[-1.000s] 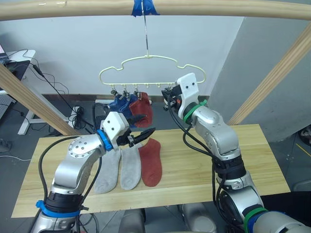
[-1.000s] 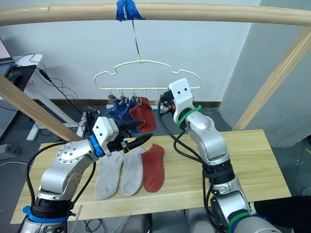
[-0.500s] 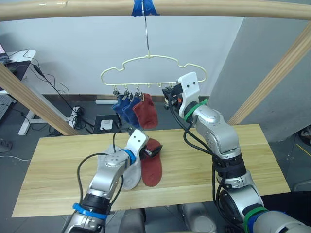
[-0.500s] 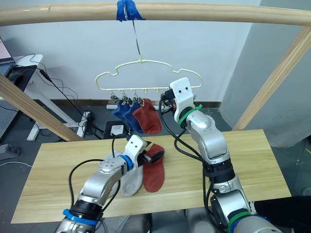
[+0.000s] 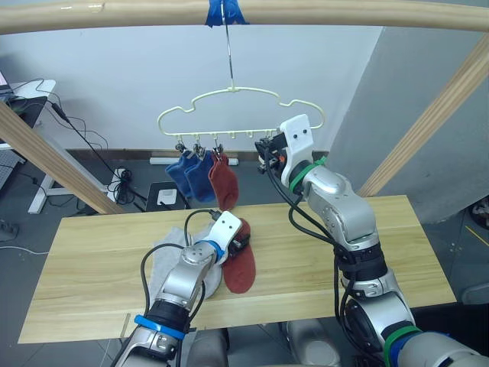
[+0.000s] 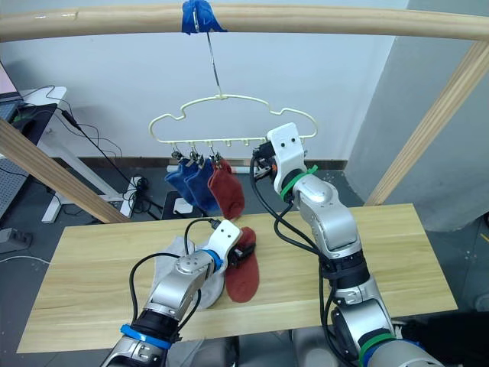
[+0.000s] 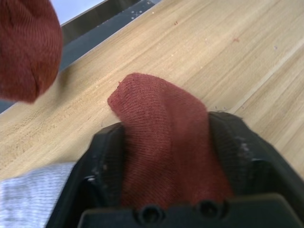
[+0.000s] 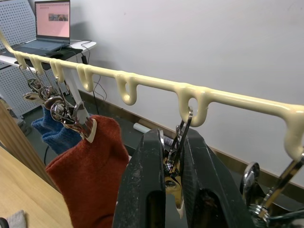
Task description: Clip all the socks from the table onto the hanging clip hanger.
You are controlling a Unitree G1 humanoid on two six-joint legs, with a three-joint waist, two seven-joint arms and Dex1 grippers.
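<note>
Socks on hanger: two blue knit ankle socks point(image 5: 191, 176) and one rust-red knit ankle sock point(image 5: 223, 183) hang side by side from clips at the left end of the clip row.
Sock not yet gripped: the second rust-red knit ankle sock point(image 5: 240, 264) is lying on the table; its upper end sits bunched between your left gripper's fingers, the rest lies flat on the wood.
Grey socks: two light grey knit ankle socks point(image 5: 166, 260) lie on the table just left of the red one, mostly hidden under your left arm.
Clip hanger: thin pale-yellow wire hanger with a cloud-like outline point(image 5: 237, 95), long hook up to a blue-taped spot point(image 5: 226, 13) on the round wooden pole point(image 5: 321, 14).
Free clip: small metal clip point(image 8: 175, 156) hangs from a loop right of the red sock, and sits between your right gripper's fingers.
Left gripper point(image 7: 166, 142): black fingers closing around the red sock's end, low on the table.
Right gripper point(image 8: 172, 190): raised at the hanger's right part, fingers pinched on the metal clip.
Table: long light wood plank tabletop point(image 5: 397, 252), right half bare.
Background: laptop with lit screen point(image 8: 51, 21) on a desk behind, cables point(image 5: 92, 141) on the floor by the wall.
</note>
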